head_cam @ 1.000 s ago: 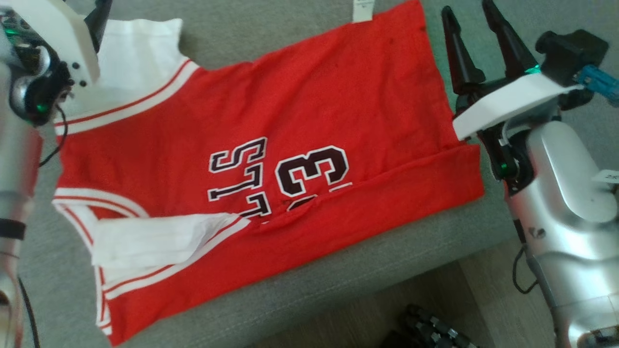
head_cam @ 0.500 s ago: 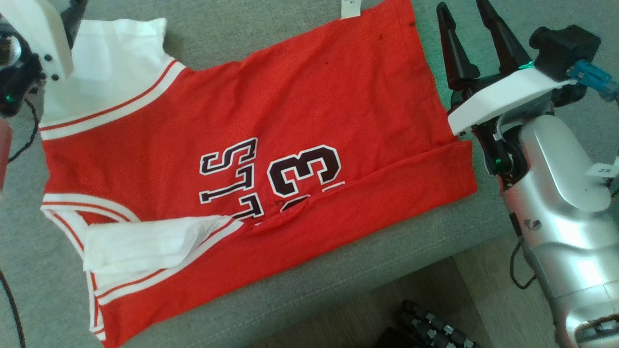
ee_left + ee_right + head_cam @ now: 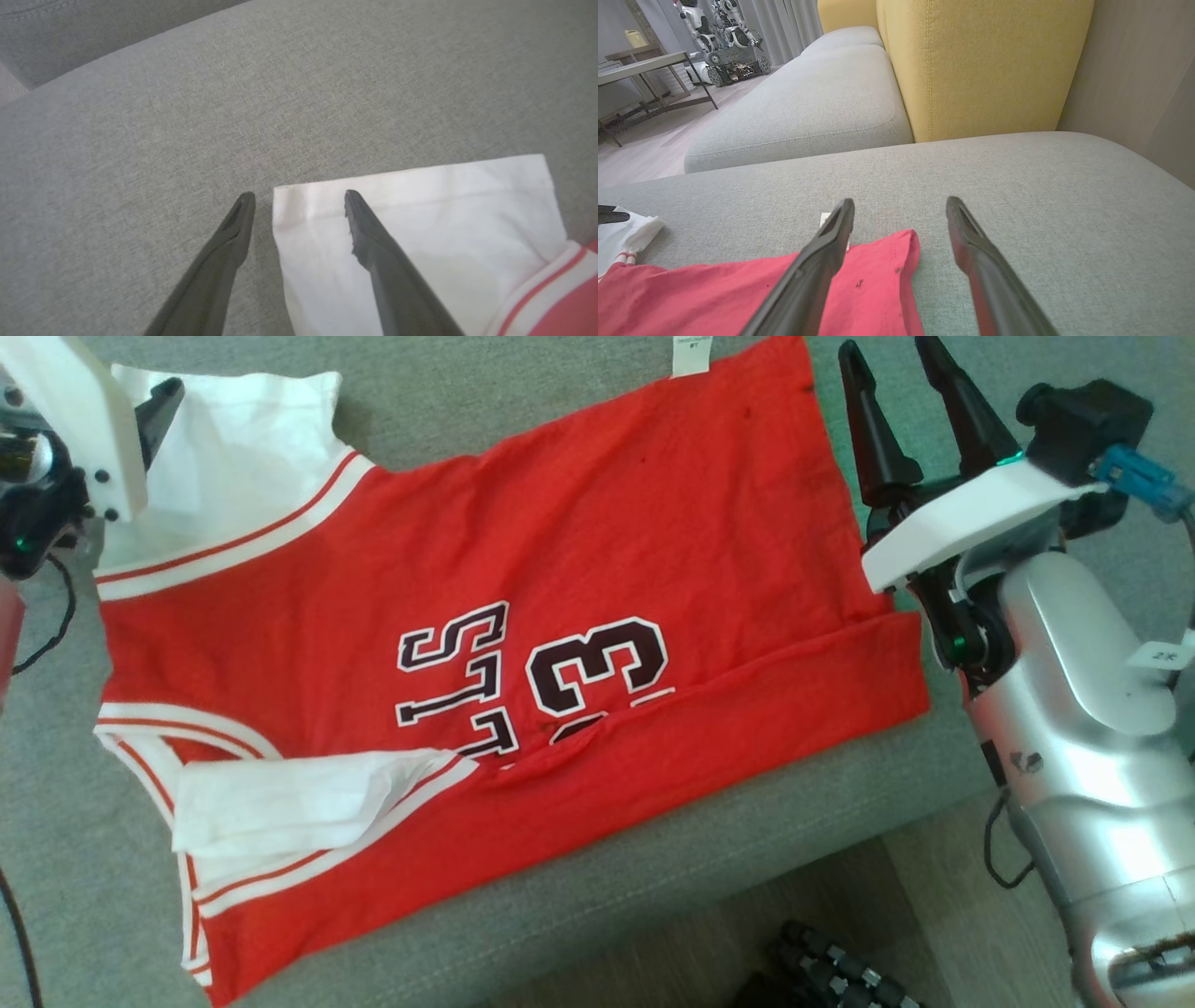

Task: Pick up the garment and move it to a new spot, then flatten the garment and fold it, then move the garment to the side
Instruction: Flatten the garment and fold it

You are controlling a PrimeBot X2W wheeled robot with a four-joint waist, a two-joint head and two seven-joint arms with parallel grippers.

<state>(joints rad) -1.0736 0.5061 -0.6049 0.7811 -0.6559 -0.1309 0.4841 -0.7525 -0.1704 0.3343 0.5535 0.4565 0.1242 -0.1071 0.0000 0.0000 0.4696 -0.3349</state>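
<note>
Red and white, the garment (image 3: 560,569) lies spread across the grey sofa seat (image 3: 579,905), close to its front edge, with the near long side already turned up over the lettering. Left tool (image 3: 299,195) hovers released, fingers parted astride the corner of the white sleeve (image 3: 444,224); right tool (image 3: 900,201) hangs likewise released above the far hem corner (image 3: 887,266). Folding appears under way. The next move likely calls for both to drop, pinch the far edge and draw it evenly — together — toward the robot.
</note>
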